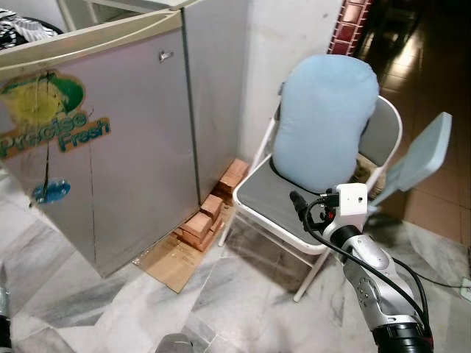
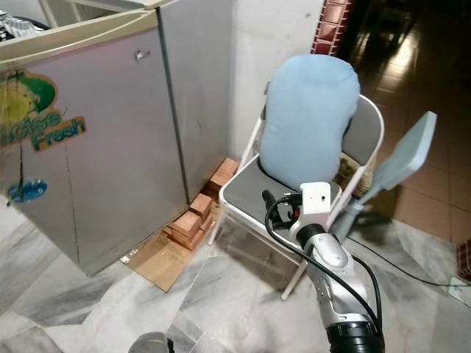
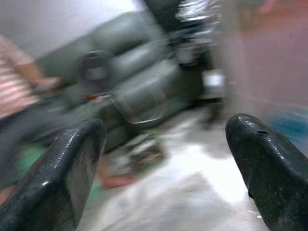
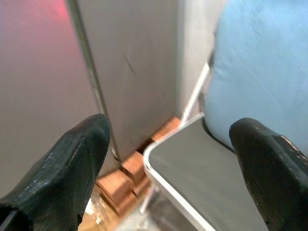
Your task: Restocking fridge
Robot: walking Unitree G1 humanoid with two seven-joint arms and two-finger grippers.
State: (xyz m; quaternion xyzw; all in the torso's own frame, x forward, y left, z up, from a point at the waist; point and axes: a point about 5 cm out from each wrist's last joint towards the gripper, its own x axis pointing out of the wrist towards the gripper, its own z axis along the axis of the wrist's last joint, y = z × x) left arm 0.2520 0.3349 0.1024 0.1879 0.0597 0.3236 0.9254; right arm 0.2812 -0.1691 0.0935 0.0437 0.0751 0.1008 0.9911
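Observation:
The grey fridge (image 1: 132, 147) stands at the left with its door closed and a "Precise Fresh" sticker (image 1: 51, 121) on the front. My right gripper (image 1: 297, 201) is raised in front of me over the edge of a chair seat, to the right of the fridge. In the right wrist view its two fingers (image 4: 72, 163) stand wide apart with nothing between them, and the fridge's side (image 4: 139, 62) lies beyond. My left gripper (image 3: 163, 163) is open and holds nothing; its view is blurred.
A white folding chair (image 1: 291, 195) with a light blue cushion (image 1: 324, 118) stands against the wall right of the fridge. Red bricks (image 1: 213, 209) and cardboard (image 1: 173, 261) lie at the fridge's corner. A light blue paddle-shaped panel (image 1: 418, 156) sticks out at the right. A green sofa (image 3: 139, 86) and a person's striped sleeve (image 3: 14, 82) appear blurred.

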